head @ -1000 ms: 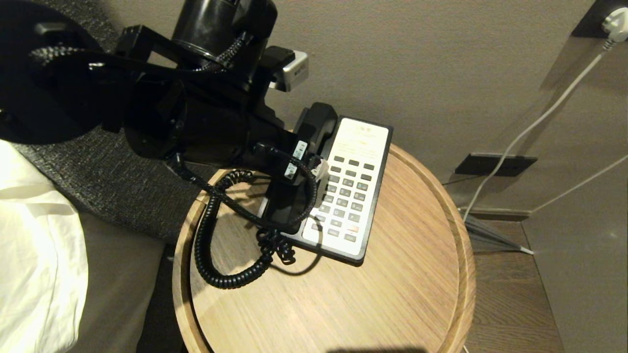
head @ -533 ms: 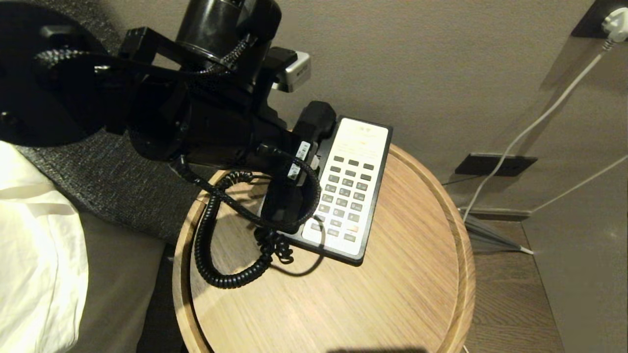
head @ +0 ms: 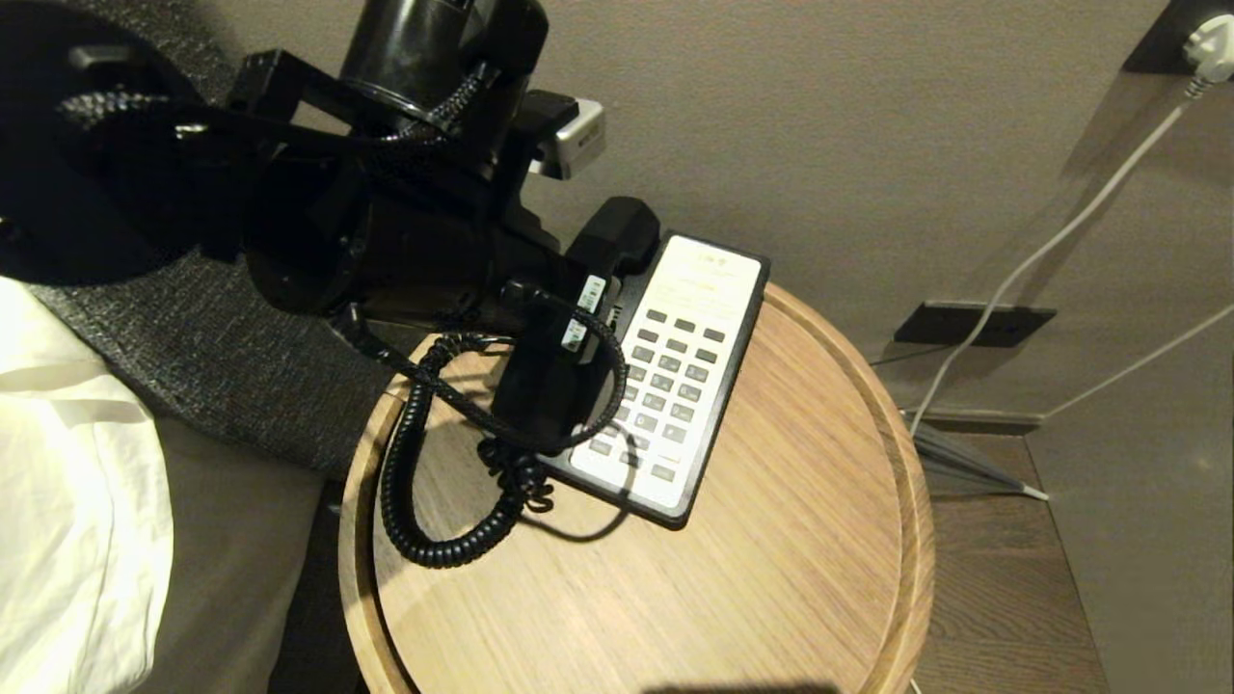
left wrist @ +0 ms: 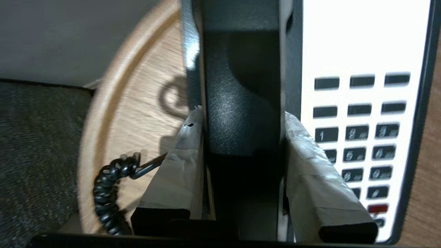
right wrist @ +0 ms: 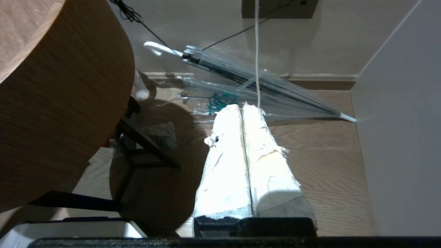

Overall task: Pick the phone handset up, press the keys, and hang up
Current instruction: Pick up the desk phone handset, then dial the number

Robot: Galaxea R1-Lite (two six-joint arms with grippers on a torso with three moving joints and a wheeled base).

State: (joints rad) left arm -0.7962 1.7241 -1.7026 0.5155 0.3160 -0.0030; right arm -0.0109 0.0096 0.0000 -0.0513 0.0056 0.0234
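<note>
At centre frame in the head view, the left gripper [left wrist: 241,144] is clamping its taped fingers [left wrist: 182,165] against both sides of the glossy black curved plastic phone handset [left wrist: 237,103] — lying in its cradle on the black-edged, white-faced phone base [head: 675,376] atop the round wooden side table [head: 819,578]. Lifting, key-pressing and hanging up are all waiting. The right gripper [right wrist: 245,151], fingers pressed together, is hanging above the wood floor [right wrist: 330,165] — idle.
</note>
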